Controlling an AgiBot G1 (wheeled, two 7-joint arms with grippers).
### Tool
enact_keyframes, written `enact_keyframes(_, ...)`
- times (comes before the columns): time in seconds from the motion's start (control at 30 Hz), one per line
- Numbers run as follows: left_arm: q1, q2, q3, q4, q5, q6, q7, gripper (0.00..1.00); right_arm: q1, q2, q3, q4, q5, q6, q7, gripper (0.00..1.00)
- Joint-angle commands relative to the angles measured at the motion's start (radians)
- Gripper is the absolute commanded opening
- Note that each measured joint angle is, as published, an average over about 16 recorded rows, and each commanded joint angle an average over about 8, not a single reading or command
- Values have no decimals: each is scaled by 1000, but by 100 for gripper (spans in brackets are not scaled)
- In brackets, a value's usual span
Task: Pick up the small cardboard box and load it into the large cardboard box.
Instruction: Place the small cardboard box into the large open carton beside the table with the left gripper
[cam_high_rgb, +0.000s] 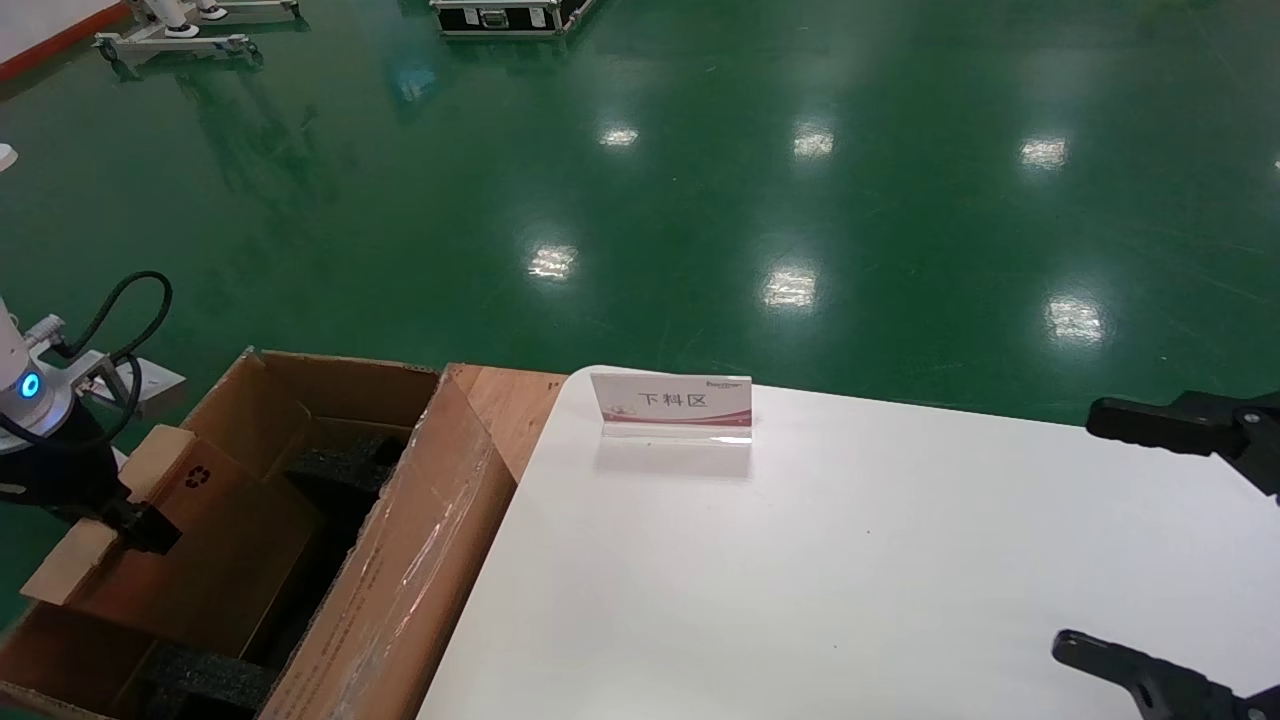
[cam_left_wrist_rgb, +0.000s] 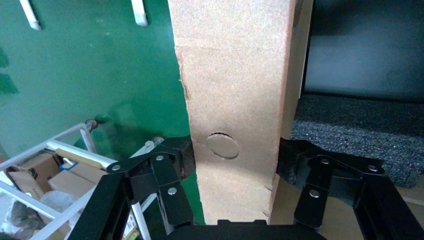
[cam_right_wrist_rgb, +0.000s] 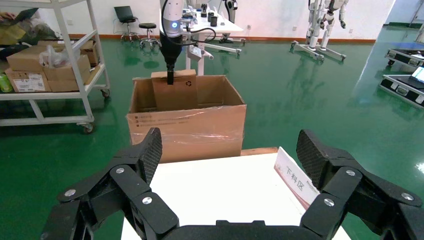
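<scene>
The small cardboard box (cam_high_rgb: 210, 540), with its black recycling symbol facing up, leans tilted inside the open large cardboard box (cam_high_rgb: 420, 570), its lower end down between black foam blocks (cam_high_rgb: 345, 465). My left gripper (cam_high_rgb: 140, 525) is shut on the small box's upper end. In the left wrist view the jaws (cam_left_wrist_rgb: 235, 157) press both broad sides of the small box (cam_left_wrist_rgb: 235, 75). The right wrist view shows the small box (cam_right_wrist_rgb: 175, 92) standing in the large box (cam_right_wrist_rgb: 187, 125). My right gripper (cam_high_rgb: 1085, 530) is open and empty over the table's right side (cam_right_wrist_rgb: 230, 150).
A white table (cam_high_rgb: 850, 560) holds a small standing sign (cam_high_rgb: 670, 405). A wooden surface (cam_high_rgb: 510, 400) lies between the table and the carton. A shelf cart with cartons (cam_right_wrist_rgb: 50, 75) stands beyond the large box on the green floor.
</scene>
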Motion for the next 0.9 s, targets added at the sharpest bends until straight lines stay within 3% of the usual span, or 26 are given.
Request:
enact_keyframes(0.03, -1, -1, 0, -1, 0, 1, 0, 100, 0, 0, 0, 0, 0, 0, 0, 100)
enact_keyframes(0.9, -15, -4, -4, -10, 4, -2, 6, 100, 0, 0, 0, 0, 0, 0, 0, 100)
